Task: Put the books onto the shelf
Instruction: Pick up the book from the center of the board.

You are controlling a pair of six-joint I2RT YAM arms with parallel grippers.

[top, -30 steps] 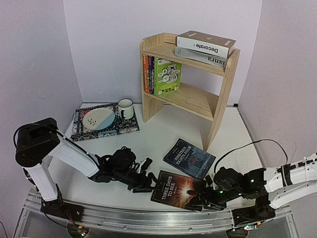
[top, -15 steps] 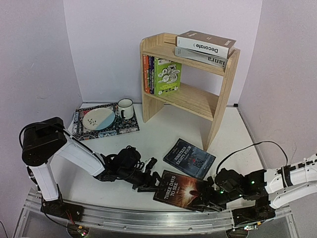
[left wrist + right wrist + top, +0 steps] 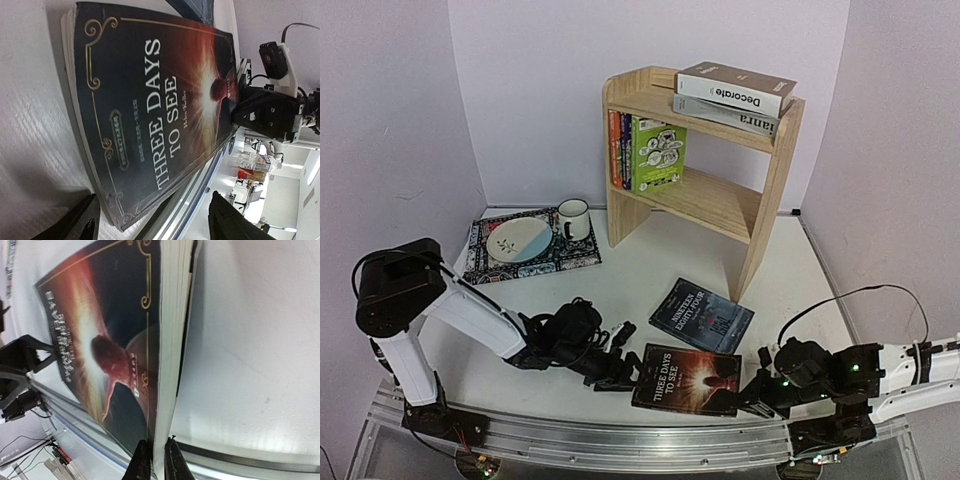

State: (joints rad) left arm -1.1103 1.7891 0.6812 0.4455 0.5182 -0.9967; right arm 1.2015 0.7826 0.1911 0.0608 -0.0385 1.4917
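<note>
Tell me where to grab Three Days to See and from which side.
Three Days to See lies flat, so only a thin edge offers a bite. Pinch its page edge, coming low from the right, where the right gripper is clamped.

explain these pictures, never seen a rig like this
Two robot arms, the left arm and the right arm, are bolted at the table's near edge. The wide picture is from a fixed camera above; the other two are from cameras on the wrists. On the table lie "Three Days to See" and a dark blue book, plus a placemat with a plate and mug. The wooden shelf holds more books. The right arm's fingers pinch the first book's edge; the left arm's fingers stand open at its opposite end.
</note>
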